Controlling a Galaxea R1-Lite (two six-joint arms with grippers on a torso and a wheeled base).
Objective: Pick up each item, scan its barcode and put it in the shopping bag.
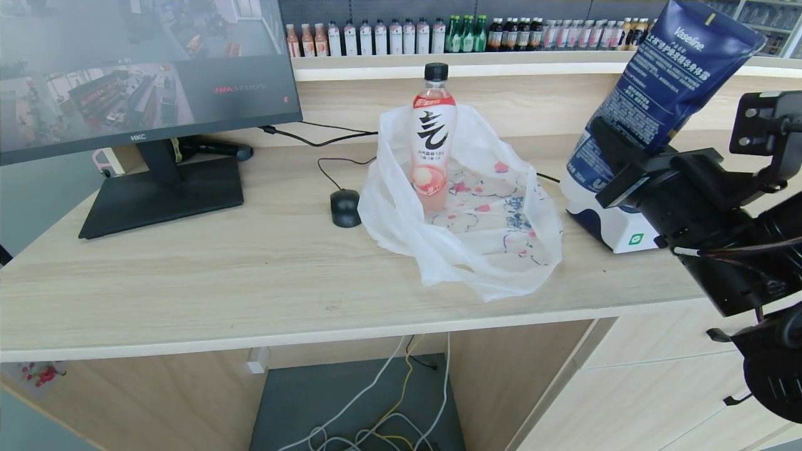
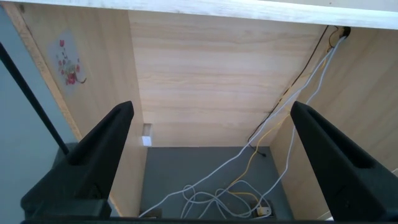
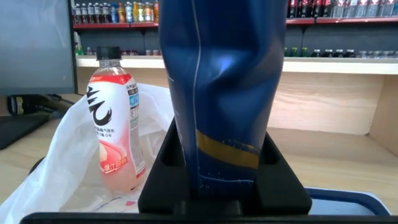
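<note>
**Head view.** A wooden counter [image 1: 188, 282] carried a monitor [image 1: 125, 69] at the left and a black mouse [image 1: 345, 208] near the middle. The white shopping bag [image 1: 501, 250] lay open just beside the mouse. A pink drink bottle [image 1: 432, 144] with a black cap stood upright inside the bag. At the right, the right gripper [image 1: 651, 169] held a blue tube [image 1: 664, 81] tilted, with its crimped end uppermost. The tube was raised over a white-and-blue scanner box [image 1: 617, 232] that sat on the counter beside the bag. A row of bottles [image 1: 476, 34] lined the shelf behind.

**Left wrist view.** The left gripper [image 2: 211, 115] was below the counter top with its jaws wide apart and nothing between them. Loose cables [image 2: 217, 193] lay on the floor under the counter.

**Right wrist view.** The jaws were clamped on the lower part of the blue tube, one finger on each side. The bottle stood in the bag on the counter beyond the tube, well apart from it.
</note>
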